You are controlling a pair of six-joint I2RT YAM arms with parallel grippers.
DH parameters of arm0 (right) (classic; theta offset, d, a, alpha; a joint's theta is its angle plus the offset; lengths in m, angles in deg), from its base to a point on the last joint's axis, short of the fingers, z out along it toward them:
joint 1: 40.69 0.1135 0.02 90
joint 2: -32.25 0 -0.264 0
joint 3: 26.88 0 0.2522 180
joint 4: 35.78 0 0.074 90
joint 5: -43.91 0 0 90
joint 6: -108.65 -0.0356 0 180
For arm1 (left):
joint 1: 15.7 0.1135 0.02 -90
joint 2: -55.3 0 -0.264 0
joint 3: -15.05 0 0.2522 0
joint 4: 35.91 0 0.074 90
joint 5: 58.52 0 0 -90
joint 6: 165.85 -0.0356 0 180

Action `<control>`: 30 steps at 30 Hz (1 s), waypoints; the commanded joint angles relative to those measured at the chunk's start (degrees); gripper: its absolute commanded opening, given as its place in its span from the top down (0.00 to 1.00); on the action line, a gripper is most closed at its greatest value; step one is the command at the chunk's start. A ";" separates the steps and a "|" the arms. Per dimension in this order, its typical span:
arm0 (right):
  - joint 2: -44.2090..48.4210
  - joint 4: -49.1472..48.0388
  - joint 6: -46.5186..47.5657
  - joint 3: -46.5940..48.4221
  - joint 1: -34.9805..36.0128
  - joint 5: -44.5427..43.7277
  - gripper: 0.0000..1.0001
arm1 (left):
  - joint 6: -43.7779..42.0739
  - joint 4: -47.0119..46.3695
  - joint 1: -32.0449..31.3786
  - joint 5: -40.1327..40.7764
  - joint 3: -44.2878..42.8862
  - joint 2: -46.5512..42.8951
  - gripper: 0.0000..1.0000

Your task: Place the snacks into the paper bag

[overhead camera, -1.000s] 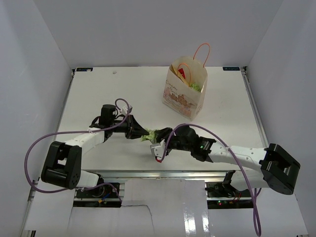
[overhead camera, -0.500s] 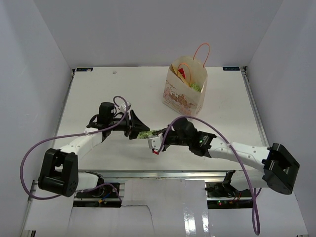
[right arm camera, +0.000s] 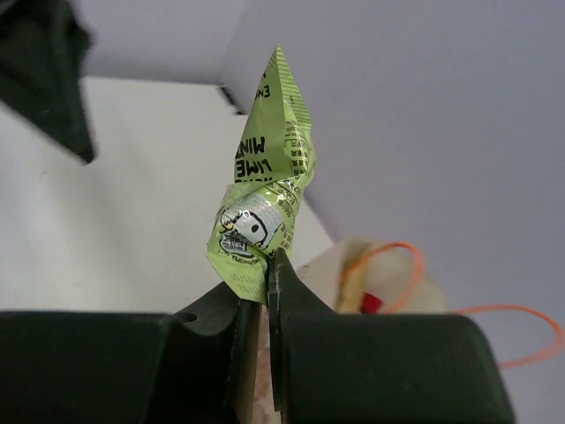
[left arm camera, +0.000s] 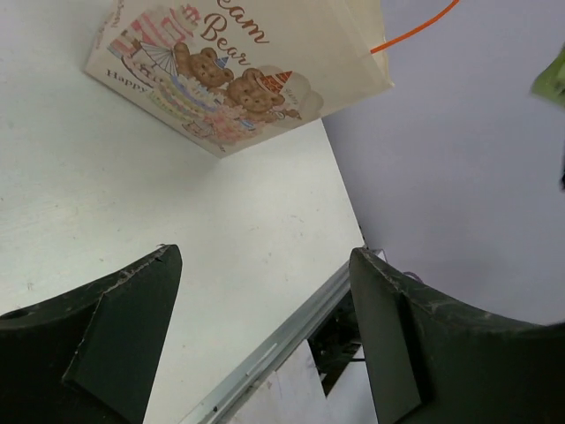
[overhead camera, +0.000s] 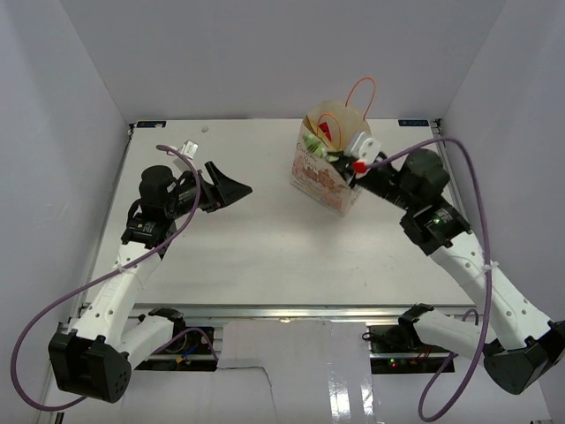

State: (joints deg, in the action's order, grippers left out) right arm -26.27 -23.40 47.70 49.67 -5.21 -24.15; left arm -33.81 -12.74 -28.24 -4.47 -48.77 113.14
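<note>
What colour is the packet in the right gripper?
Lime green with dark lettering; the right wrist view shows the packet best, pinched in the right gripper.

- Your bag (overhead camera: 318,175) stands upright at the far right of the bench (overhead camera: 221,256), its mouth open upward. It is cream paper with teddy bears and a cake printed on its side, and thin orange loop handles (right arm camera: 395,248) rise above the rim.
- A red packet (overhead camera: 328,131) pokes up in the bag's mouth; you cannot make out what else lies inside.
- Your green packet (right arm camera: 265,199) is a lime wrapper with dark lettering, crumpled and twisted. It stands upright, pinched at its lower end between the fingers of the right hand (right arm camera: 267,269), off the bench at the bag's open top.
</note>
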 commanded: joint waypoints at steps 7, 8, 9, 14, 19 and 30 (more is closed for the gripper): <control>-6.42 -2.39 -18.95 12.88 -13.41 -13.49 0.92 | -1.70 -2.38 0.23 3.25 3.92 -2.82 0.13; -9.13 -2.39 -19.30 13.32 -14.03 -13.67 0.92 | -1.79 -2.38 0.14 3.25 4.09 -3.35 0.13; -10.72 -2.04 -19.74 13.85 -14.65 -13.41 0.92 | -1.87 -2.29 0.23 3.42 4.18 -3.53 0.13; -22.13 0.42 -21.23 19.03 -18.17 -9.54 0.92 | -4.51 1.30 0.23 4.91 3.57 -5.46 0.12; -27.17 4.11 -20.80 20.89 -20.54 -8.23 0.84 | -8.90 7.28 0.23 9.04 2.78 -10.54 0.12; -20.24 13.77 -21.05 22.91 -25.53 -4.36 0.10 | -7.85 7.12 0.14 13.62 6.29 -15.83 0.02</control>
State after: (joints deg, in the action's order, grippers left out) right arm -51.38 -12.61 27.77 68.27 -27.39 -30.71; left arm -41.54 -5.87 -28.24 7.36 -43.37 96.62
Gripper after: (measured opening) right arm 0.857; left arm 0.976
